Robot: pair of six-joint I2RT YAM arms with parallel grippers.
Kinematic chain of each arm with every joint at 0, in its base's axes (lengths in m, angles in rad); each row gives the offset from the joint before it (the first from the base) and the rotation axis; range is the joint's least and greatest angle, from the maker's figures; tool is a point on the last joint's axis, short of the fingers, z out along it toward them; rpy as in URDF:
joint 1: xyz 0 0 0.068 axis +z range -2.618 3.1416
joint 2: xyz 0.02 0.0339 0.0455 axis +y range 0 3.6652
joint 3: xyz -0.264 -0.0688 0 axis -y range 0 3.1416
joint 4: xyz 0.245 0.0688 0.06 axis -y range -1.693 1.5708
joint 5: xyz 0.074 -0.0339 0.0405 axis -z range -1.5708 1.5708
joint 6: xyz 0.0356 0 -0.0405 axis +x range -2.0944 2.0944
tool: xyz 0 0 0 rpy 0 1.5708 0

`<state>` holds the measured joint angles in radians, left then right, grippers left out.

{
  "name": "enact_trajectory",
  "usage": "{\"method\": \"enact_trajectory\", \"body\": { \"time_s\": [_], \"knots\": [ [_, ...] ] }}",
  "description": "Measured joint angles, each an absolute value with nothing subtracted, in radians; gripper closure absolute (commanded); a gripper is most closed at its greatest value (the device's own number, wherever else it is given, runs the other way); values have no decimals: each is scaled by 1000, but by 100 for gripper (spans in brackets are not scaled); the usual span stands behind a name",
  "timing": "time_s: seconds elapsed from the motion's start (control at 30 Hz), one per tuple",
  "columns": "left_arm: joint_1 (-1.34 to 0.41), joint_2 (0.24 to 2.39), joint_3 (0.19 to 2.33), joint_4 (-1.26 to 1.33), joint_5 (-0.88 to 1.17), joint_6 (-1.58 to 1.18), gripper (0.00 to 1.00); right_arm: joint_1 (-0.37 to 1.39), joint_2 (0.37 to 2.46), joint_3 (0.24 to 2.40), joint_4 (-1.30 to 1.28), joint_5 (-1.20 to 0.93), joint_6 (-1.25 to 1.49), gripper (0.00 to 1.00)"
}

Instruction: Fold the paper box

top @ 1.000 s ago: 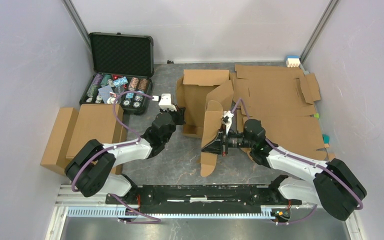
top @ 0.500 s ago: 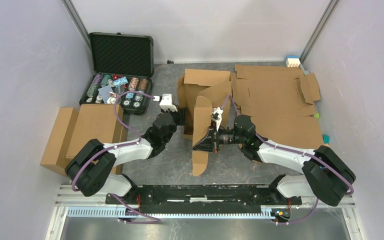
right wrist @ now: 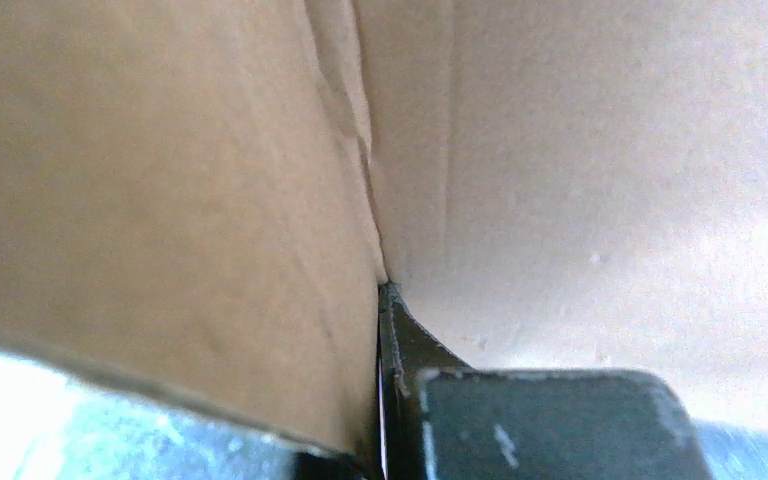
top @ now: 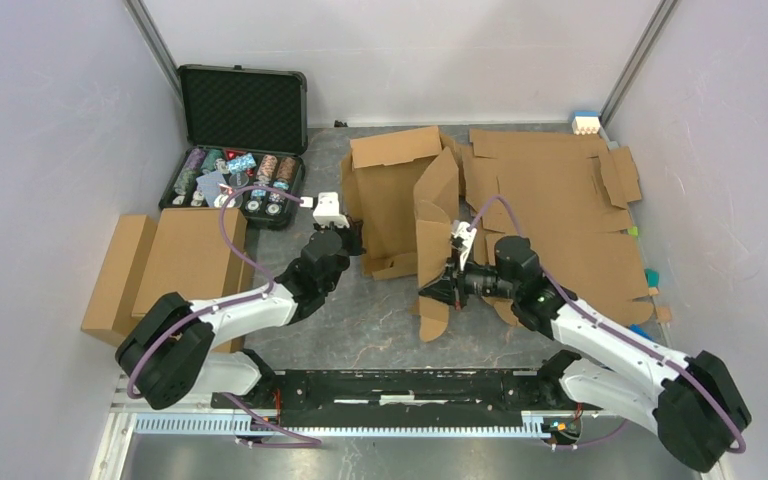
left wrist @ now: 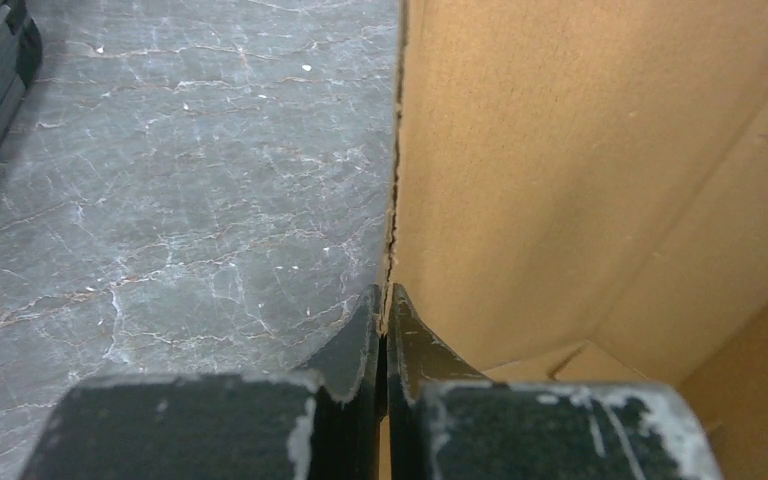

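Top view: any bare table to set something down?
Yes: the grey patch between the paper box and the base rail; a smaller strip between the poker chip case and the box. Right side is crowded with flat cardboard sheets.

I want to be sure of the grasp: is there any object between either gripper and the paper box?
Nothing visible does. The left gripper is shut on the left wall edge of the paper box, the right gripper on its raised right flap; both touch cardboard directly.
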<state>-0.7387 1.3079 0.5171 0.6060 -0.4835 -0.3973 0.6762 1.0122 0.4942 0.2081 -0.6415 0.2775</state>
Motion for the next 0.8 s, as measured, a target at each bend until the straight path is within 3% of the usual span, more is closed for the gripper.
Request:
{"method": "enact_trajectory", "body": {
  "time_s": [0.2, 0.8],
  "knots": [
    [-742, 1288, 511, 593, -497, -356, 98, 606, 919, 399, 132, -577, 210, 94],
    [-744, 1272, 496, 609, -522, -321, 98, 580, 713, 381, -85, -360, 141, 92]
  ]
}}
